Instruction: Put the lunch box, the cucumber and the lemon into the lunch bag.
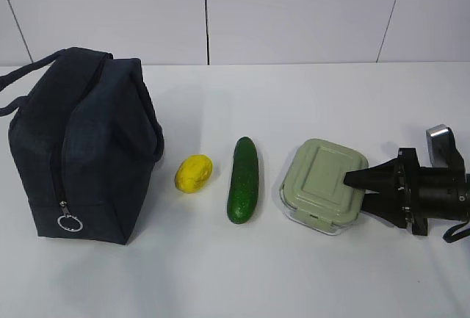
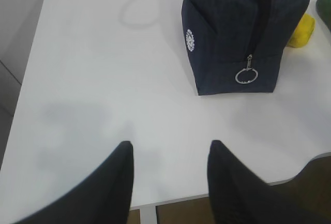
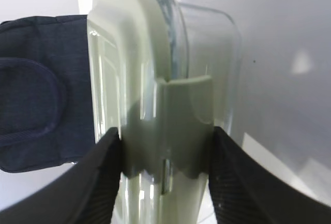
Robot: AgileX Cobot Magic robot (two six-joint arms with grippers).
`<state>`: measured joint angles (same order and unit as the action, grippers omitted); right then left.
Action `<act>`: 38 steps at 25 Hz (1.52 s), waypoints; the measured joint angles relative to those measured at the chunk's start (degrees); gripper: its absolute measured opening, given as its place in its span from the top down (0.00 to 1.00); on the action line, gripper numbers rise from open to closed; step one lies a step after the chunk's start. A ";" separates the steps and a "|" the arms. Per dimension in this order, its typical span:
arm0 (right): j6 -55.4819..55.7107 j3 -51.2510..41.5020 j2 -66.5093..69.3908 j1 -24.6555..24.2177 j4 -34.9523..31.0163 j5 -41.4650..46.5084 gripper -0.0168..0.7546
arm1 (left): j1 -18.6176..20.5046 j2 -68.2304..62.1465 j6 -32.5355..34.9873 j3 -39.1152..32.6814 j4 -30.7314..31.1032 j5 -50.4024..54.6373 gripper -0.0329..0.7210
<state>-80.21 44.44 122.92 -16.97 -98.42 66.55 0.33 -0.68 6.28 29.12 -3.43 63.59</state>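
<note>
The lunch box (image 1: 319, 182), clear glass with a sage-green lid, sits on the white table right of centre. My right gripper (image 1: 356, 188) comes in from the right, and its jaws close on the box's right edge, one above the lid and one below. In the right wrist view the fingers press both sides of the box (image 3: 155, 79). The cucumber (image 1: 244, 180) lies left of the box, and the lemon (image 1: 194, 173) left of that. The navy lunch bag (image 1: 81, 149) stands at the far left. My left gripper (image 2: 170, 146) is open and empty over the table's near-left edge, short of the bag (image 2: 232, 27).
The bag's zipper looks open, and its silver ring pull (image 1: 70, 223) hangs low on the near end, which also shows in the left wrist view (image 2: 246, 75). The table edge (image 2: 217, 195) lies just under my left fingers. A white wall stands behind the table.
</note>
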 joint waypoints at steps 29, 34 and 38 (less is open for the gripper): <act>2.80 0.00 -1.06 0.00 1.07 -1.42 0.49 | 0.00 0.00 0.00 0.00 0.00 0.00 0.53; 3.03 0.00 -1.19 0.00 1.59 -1.42 0.50 | 0.00 0.00 0.00 0.00 0.00 0.00 0.53; 3.26 0.00 -2.01 0.00 2.36 -2.14 0.50 | 0.00 0.00 0.00 0.00 0.00 0.00 0.53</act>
<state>-76.95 44.44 120.91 -16.97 -96.05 64.41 0.33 -0.68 6.28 29.12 -3.43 63.59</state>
